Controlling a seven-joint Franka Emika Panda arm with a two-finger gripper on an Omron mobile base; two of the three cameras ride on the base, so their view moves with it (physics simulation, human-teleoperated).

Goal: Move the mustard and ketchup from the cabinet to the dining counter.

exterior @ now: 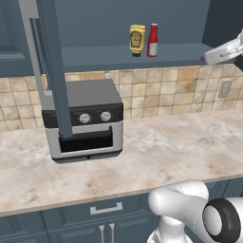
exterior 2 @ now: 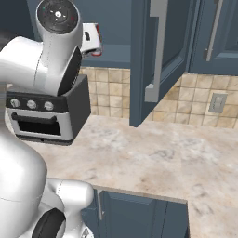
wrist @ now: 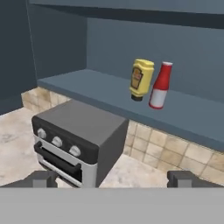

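Claw (wrist: 113, 178): jaws spread wide, holding nothing, well short of the bottles.
Mustard (wrist: 141, 79): ahead and above; squat yellow bottle standing cap-down on the cabinet (wrist: 109, 92) shelf, label facing out.
Ketchup (wrist: 160, 85): slim red, pale cap, just to the mustard's right.
Toaster oven (wrist: 74, 142): below, on the counter.

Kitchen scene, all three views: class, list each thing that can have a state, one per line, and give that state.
Dark blue-grey wall cabinet: doors open.
Squat yellow mustard bottle: cap down on the cabinet shelf, close beside the ketchup.
Slim red ketchup bottle: upright on the shelf, unheld.
Grey toaster oven: door shut, on the marble-look counter.
Two-finger gripper: open, empty, short of the bottles.
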